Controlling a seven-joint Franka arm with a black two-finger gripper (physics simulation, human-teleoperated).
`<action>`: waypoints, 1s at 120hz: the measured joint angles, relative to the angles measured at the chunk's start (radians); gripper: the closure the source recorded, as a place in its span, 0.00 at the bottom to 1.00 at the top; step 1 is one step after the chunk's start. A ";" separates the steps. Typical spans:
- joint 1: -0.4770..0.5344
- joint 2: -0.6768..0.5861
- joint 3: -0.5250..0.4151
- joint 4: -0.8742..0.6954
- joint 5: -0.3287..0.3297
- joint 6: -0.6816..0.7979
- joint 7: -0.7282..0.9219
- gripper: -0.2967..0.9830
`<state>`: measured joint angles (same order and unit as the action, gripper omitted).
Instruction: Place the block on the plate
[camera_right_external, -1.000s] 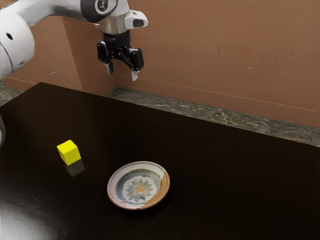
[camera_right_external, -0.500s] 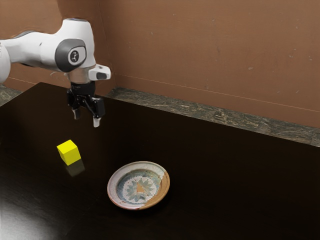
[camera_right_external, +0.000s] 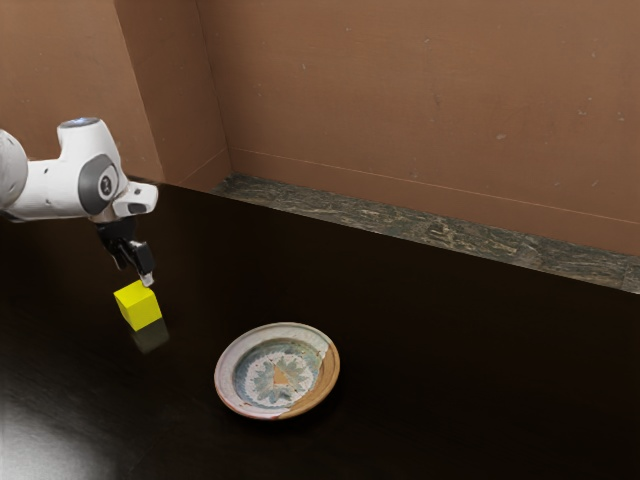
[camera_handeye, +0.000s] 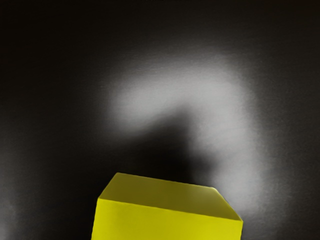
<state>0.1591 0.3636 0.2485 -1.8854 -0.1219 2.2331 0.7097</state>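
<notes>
My round, patterned ceramic plate (camera_right_external: 277, 371) sits well apart from the yellow cube-shaped block (camera_right_external: 138, 306) on the glossy black table (camera_right_external: 420, 350). I hold my gripper (camera_right_external: 134, 273) spread just above the block, partly cut off in my wrist view.

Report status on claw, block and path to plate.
Claw open, close to yellow block. Block on table, not on plate. No obstruction seen between block and plate.

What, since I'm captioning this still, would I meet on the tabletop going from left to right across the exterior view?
Yellow block → patterned plate.
</notes>
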 joint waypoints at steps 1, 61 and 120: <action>0.001 0.001 0.000 0.000 -0.001 0.004 0.008 0.23; 0.010 -0.013 -0.014 -0.104 -0.124 0.108 0.366 0.23; 0.011 0.015 0.010 -0.132 -0.200 0.175 0.531 0.27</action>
<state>0.1700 0.3789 0.2582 -2.0175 -0.3216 2.4085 1.2406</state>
